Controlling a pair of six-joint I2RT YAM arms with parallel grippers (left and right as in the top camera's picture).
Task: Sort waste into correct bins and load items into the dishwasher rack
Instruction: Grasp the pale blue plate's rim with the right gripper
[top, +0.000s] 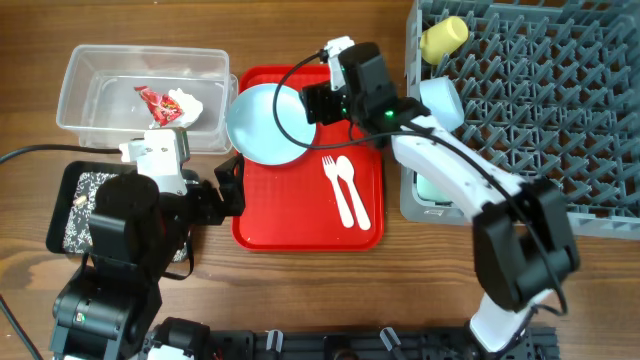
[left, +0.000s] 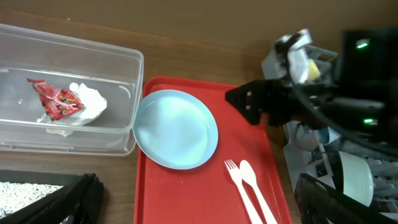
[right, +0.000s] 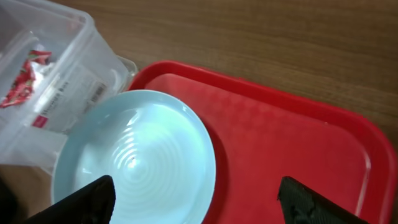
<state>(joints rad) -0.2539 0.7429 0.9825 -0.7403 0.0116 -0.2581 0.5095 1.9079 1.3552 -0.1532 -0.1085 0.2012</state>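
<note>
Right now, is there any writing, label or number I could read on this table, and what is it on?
"Storage Box" (it seems to read so): on the white sticker on the clear tub, in the right wrist view.
The smaller print and barcode on that sticker: too small to read.
Print on the red-and-white wrapper in the tub: too blurred to read.
No other text shows.

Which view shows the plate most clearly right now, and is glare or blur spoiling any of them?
Left wrist: plate whole, sharp, evenly lit. Overhead: sharp, but right gripper overlaps its rim. Right wrist: close, soft sheen on its rings, no harsh glare.
</note>
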